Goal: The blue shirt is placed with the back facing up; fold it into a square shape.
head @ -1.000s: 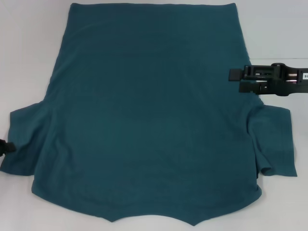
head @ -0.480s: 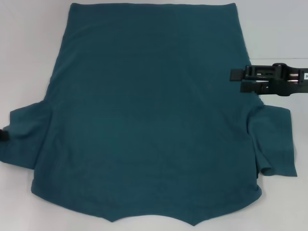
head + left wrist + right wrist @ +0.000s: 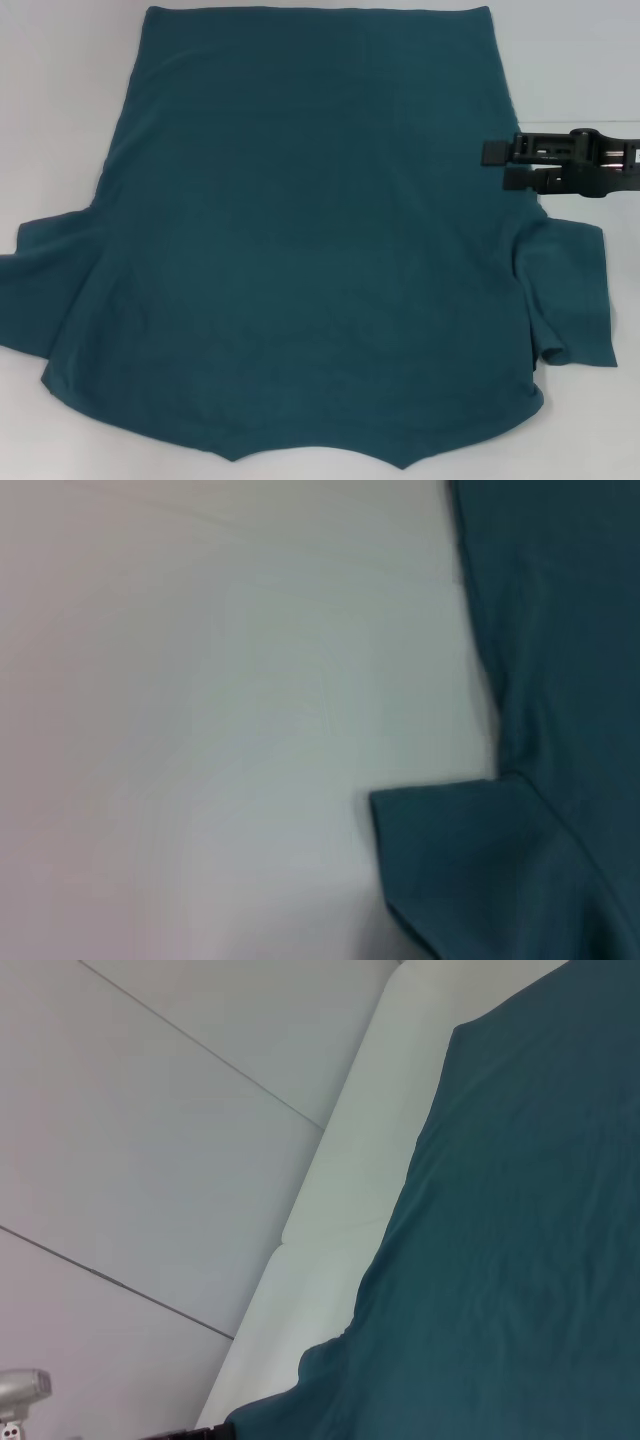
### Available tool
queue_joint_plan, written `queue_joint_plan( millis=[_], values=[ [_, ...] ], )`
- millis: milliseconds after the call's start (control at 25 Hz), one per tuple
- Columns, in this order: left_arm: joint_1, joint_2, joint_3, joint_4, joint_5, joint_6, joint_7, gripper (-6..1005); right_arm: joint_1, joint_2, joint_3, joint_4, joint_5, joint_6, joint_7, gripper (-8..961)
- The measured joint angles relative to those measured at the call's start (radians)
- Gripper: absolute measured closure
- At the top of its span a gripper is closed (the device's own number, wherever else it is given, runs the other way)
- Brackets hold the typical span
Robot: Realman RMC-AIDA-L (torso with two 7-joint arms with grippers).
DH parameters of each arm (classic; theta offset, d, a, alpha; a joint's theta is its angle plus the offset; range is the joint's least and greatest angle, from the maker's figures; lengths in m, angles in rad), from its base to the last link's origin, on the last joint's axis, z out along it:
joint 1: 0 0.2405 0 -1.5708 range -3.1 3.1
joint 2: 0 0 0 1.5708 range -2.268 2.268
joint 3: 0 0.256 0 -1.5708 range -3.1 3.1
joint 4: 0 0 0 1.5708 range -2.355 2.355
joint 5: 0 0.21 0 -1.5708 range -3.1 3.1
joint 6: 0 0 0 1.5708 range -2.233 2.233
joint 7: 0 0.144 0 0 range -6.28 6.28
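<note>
The left gripper's tip shows only at the bottom left of the right wrist view, at the sleeve; the head view shows nothing of it at the left edge, and the left wrist view shows only cloth and bare tabletop, but it is shut. The blue shirt [image 3: 310, 240] fills most of the head view, lying flat and plain side up on the white table [image 3: 60, 90]; its near edge lies just above the bottom of the frame, and its left sleeve [image 3: 45, 275] runs off the left edge. The right sleeve [image 3: 565, 290] lies at the right of the frame, its lower hem curled over in a small roll. The right gripper [image 3: 495, 162] reaches in level from the right edge at mid-height, dark and slim, its tip over the shirt's right side seam just above the sleeve; whether it touches the cloth is hard to make out, and I cannot tell how far its fingers are parted, but they hold nothing. The right wrist view shows the shirt's edge against the table's far rim [image 3: 340, 1160], with pale wall panels [image 3: 150, 1160] beyond.
</note>
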Motion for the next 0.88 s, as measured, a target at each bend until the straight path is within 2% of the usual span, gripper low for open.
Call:
queue_joint_plan(
  millis=[240, 880],
  values=[
    [-0.019, 0.010, 0.001, 0.011, 0.058, -0.002, -0.006, 998, 0.000, -0.001, 0.000, 0.000, -0.001, 0.000, 0.000, 68],
    [-0.026, 0.012, 0.001, 0.102, 0.084, 0.022, -0.023, 998, 0.002, -0.003, 0.000, 0.000, -0.004, 0.000, 0.007, 69]
  ],
)
